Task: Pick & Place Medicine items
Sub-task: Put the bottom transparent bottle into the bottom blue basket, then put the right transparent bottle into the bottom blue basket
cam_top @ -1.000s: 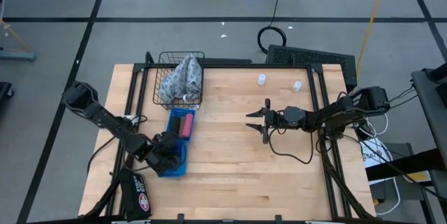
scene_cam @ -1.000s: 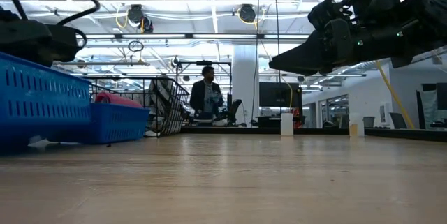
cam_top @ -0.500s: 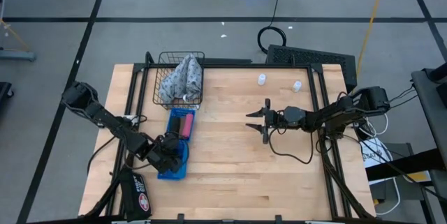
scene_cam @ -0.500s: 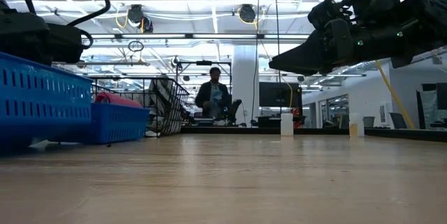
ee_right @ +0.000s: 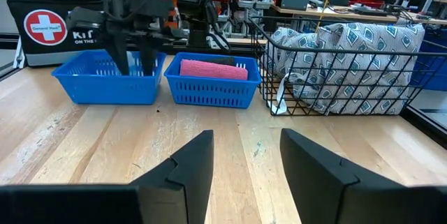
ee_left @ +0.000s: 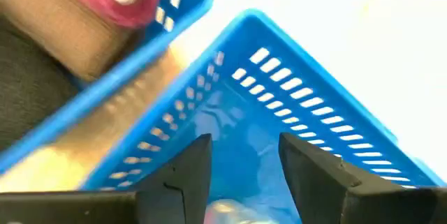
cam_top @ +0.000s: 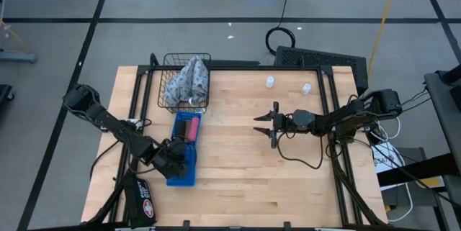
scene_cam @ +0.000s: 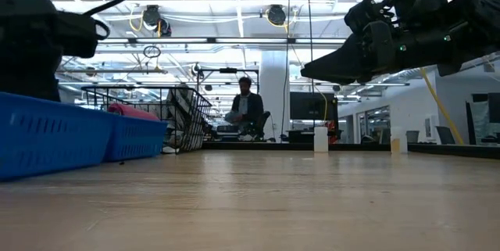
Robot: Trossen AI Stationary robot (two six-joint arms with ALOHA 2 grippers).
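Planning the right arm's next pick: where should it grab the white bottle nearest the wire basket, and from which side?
Probably the body of that white bottle, jaws across its round sides, coming from above. It stands upright and apart from the other bottle, near the table's far edge. The right gripper is open, hovering mid-table.

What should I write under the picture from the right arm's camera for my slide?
Right end effector open, facing two blue trays, a pink item in one, beside a wire basket holding patterned cloth.

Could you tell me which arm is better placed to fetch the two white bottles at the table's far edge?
Right: its open gripper hovers mid-table near the bottles, while the left gripper is over a blue tray.
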